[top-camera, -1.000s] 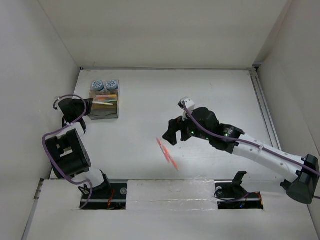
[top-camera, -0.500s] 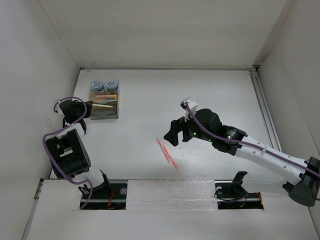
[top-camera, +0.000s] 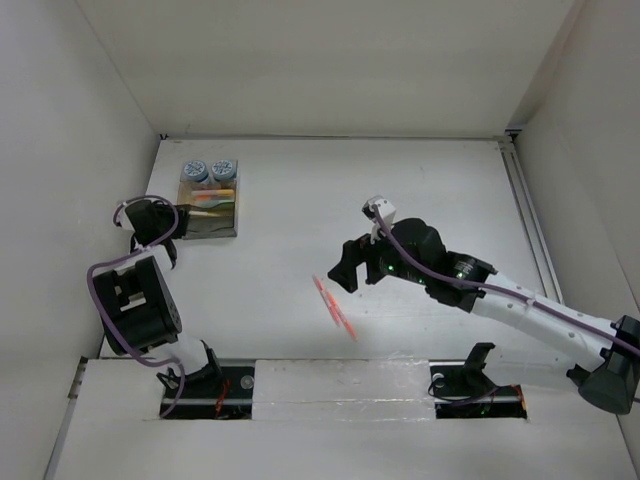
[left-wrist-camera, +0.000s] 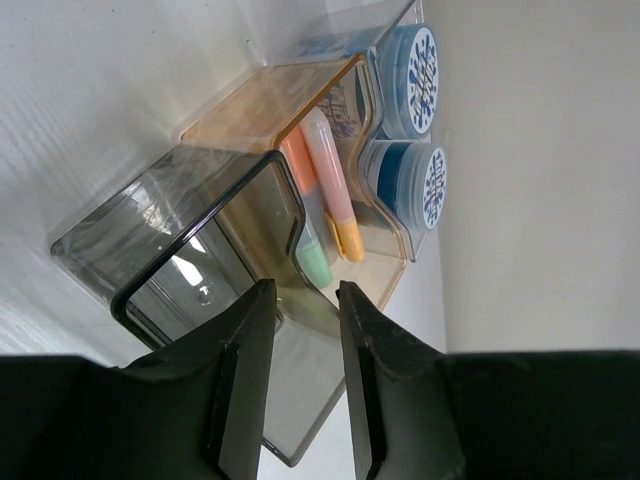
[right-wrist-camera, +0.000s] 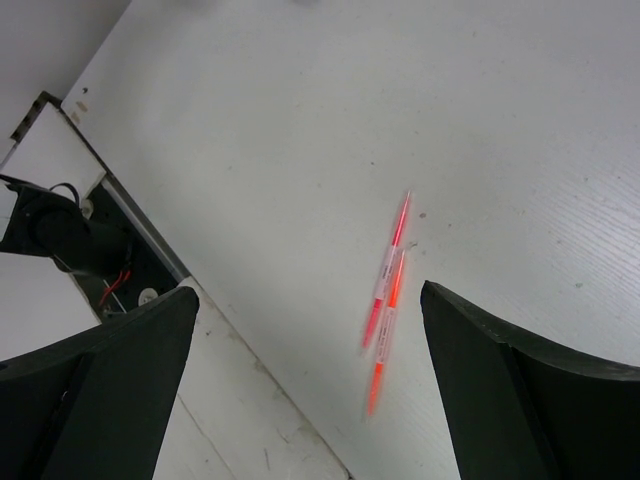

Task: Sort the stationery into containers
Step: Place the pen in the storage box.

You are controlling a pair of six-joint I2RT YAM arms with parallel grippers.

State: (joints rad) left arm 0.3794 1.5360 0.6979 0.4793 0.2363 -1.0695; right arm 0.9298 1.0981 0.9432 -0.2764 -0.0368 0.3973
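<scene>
Looking first at the left jaws, we see the two black fingers [left-wrist-camera: 245, 370] standing a narrow gap apart with nothing between them. They point at the dark smoky end of the see-through tray [left-wrist-camera: 190, 205] from just beside it; we cannot tell whether they touch it. Past that dark section lies an amber middle compartment holding the highlighters [left-wrist-camera: 325, 180], pink, orange, green and yellow, lying side by side. In the clear compartment at the far end sit two round blue-and-white tubs [left-wrist-camera: 425, 180], next to each other.

Turning to the right jaws, we find them spread wide and holding nothing, each finger [right-wrist-camera: 500, 380] at one edge of the wrist view. Below and between them a pink-red pen [right-wrist-camera: 395, 245] and an orange pen [right-wrist-camera: 385, 340] lie flat on the white surface [top-camera: 400, 190], alongside each other and overlapping for part of their length. From above, this pair lies near the front edge, well apart from the tray at the far left.
</scene>
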